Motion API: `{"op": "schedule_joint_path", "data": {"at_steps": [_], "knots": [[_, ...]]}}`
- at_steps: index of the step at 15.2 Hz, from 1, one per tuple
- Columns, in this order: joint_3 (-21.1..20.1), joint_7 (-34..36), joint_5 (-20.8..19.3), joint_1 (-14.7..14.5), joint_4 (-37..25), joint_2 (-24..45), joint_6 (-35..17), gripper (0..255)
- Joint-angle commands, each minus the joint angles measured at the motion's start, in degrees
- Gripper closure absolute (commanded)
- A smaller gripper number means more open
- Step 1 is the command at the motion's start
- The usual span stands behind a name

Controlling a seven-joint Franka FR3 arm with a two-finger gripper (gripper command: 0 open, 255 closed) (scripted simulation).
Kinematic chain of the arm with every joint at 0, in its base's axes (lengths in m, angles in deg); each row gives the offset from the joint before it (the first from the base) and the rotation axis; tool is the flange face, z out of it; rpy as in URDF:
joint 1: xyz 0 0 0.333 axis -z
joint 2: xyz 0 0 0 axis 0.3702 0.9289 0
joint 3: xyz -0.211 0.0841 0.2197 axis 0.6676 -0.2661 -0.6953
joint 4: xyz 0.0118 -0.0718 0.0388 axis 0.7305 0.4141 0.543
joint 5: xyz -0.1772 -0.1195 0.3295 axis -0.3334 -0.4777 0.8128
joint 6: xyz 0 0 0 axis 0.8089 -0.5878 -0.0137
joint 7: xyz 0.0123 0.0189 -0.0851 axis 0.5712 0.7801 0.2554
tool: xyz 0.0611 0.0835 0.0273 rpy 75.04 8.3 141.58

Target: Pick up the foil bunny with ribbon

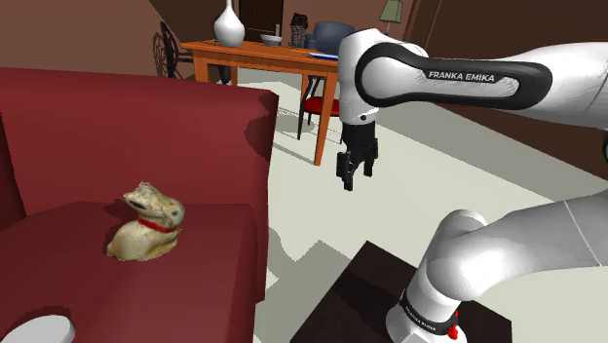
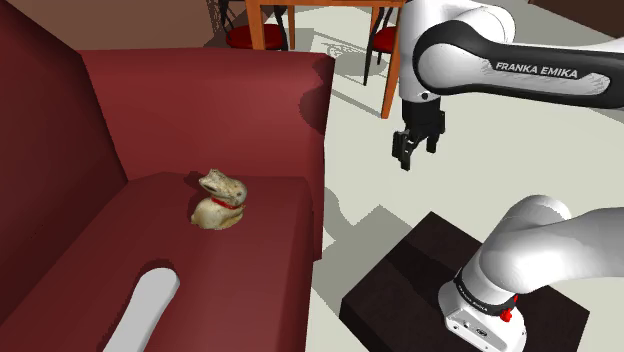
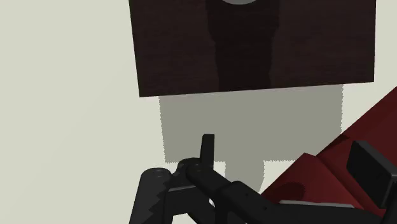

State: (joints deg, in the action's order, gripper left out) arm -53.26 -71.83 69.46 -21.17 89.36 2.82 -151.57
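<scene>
The foil bunny is a crinkled pale gold figure with a red ribbon at its neck. It sits upright on the seat of a dark red sofa. My gripper hangs in the air over the pale floor, beyond the sofa's armrest toward the shoulder view's right, higher than the bunny. Its black fingers point down, stand apart and hold nothing. In the wrist view the dark stand and a red corner of the sofa lie below the hand.
A white rounded object lies on the seat near the front. Behind stands an orange wooden table with a white vase, and chairs with red seats. The dark stand sits beside the sofa.
</scene>
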Motion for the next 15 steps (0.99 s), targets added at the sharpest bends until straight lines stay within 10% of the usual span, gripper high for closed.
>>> {"op": "schedule_joint_path", "data": {"at_steps": [1, 15], "knots": [[0.0, 0.0, 0.0, 0.0, 0.0, 0.0, 0.0, 0], [-7.3, -2.4, 8.1, -8.1, -7.3, 14.5, -20.2, 0]]}}
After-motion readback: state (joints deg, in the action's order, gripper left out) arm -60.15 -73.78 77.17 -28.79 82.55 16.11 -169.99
